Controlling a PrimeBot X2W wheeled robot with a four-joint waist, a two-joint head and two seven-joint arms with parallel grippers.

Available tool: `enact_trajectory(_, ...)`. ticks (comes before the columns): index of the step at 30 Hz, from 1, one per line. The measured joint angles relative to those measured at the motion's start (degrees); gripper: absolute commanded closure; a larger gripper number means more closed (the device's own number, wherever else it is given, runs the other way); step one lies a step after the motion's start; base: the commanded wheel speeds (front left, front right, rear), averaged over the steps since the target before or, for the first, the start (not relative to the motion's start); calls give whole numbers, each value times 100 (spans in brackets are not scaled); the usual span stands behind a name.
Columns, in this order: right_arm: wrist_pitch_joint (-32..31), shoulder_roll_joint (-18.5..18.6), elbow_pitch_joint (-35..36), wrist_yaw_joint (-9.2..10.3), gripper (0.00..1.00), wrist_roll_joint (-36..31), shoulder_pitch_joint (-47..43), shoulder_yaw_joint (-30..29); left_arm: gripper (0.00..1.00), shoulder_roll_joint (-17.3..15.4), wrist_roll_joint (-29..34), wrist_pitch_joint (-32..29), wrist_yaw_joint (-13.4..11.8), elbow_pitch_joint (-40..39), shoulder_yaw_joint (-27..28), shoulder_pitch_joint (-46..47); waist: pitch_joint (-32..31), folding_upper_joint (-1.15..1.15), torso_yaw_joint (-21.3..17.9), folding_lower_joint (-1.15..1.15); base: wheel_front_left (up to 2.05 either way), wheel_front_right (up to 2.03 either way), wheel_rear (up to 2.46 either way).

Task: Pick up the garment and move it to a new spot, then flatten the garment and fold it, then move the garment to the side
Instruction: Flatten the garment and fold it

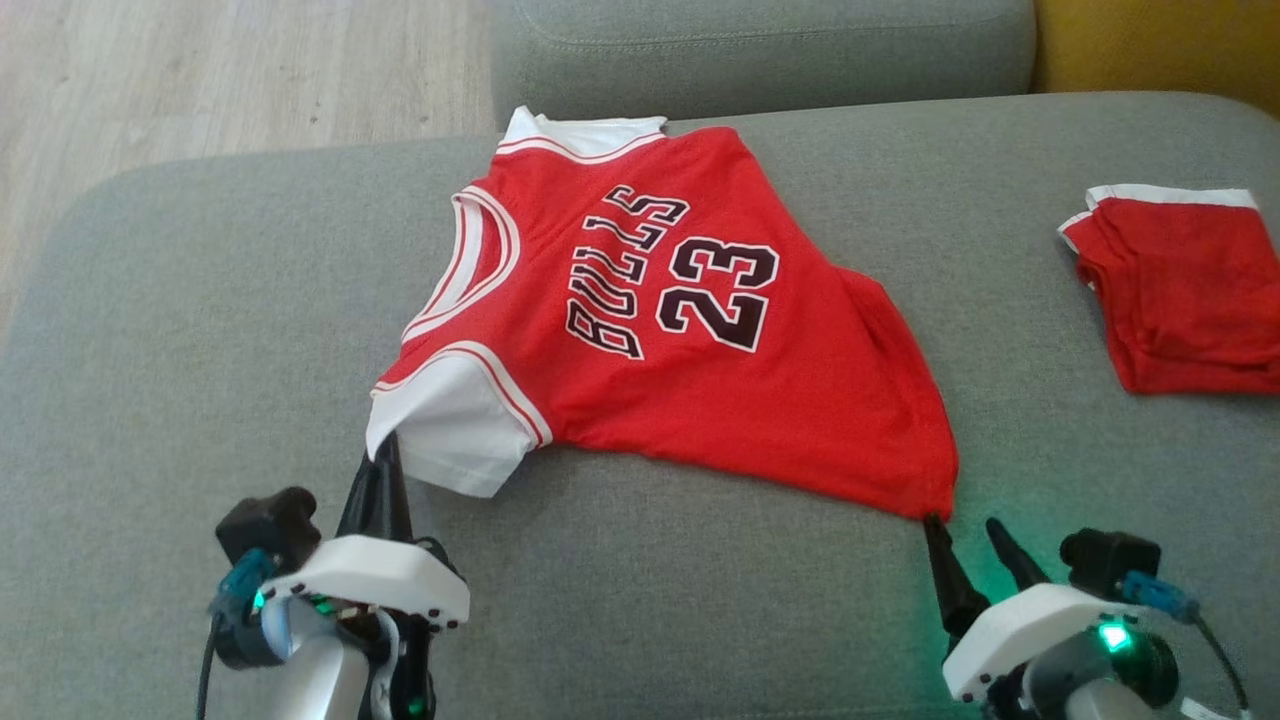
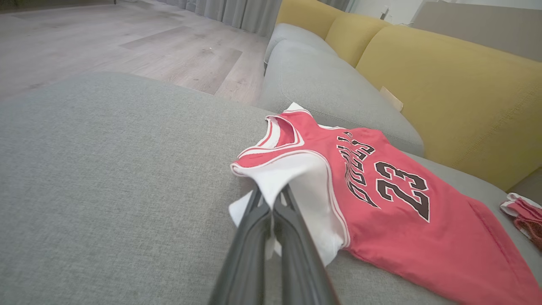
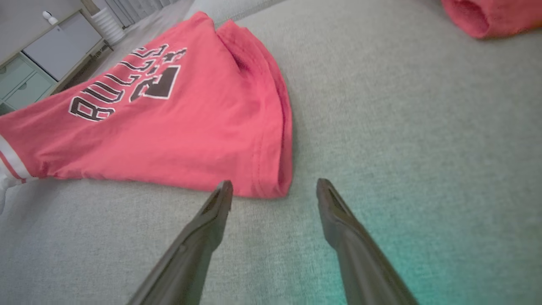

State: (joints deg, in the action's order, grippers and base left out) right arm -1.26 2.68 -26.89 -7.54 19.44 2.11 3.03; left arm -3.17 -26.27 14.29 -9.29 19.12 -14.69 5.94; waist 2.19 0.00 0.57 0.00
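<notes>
nearby: folded red fabric shorts with white trim [image 1: 1185,290], beyond right end effector [image 1: 962,523], well apart
garment: red "BULLS 23" jersey with white sleeves [image 1: 690,340], spread flat just ahead of both end effectors
base: grey fabric sofa cushion [image 1: 200,330]; yellow backrest [image 2: 457,97] and wood floor [image 1: 200,70] beyond
left end effector [image 1: 385,465]: low, clamped on near white sleeve
right end effector: low, fingers apart at hem corner

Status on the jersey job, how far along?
Jersey lies spread print-up on the sofa cushion, roughly flat. In hand: left gripper shut on the white sleeve; right gripper open at the hem corner, not gripping. Left: no fold yet, then moving it aside.
</notes>
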Motion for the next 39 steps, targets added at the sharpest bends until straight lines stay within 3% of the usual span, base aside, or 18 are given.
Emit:
enact_trajectory(17,541,10,-1535,0,0,456,896,274,100,37,46,0,130,67,-123,6,192,0,153,0,0,0,0)
enact_trajectory(18,566,12,-1583,0,27,493,944,319,100,37,46,0,130,67,-126,7,200,0,154,0,0,0,0)
enact_trajectory(19,581,14,-1621,0,72,528,985,378,100,37,46,0,130,67,-131,7,210,0,155,0,0,0,0)
enact_trajectory(20,582,15,-1657,0,100,560,1028,427,100,37,46,0,130,67,-134,7,216,0,155,0,0,0,0)
enact_trajectory(29,1005,19,-1691,0,100,659,1142,751,100,44,40,0,207,33,-44,15,146,0,84,0,0,0,0)
enact_trajectory(34,1205,15,-1057,0,100,522,1290,623,100,53,40,0,391,-280,237,70,40,0,-2,0,0,0,0)
enact_trajectory(39,1111,84,78,0,100,298,1735,399,100,27,47,0,591,-713,431,437,-104,0,-109,0,0,0,0)
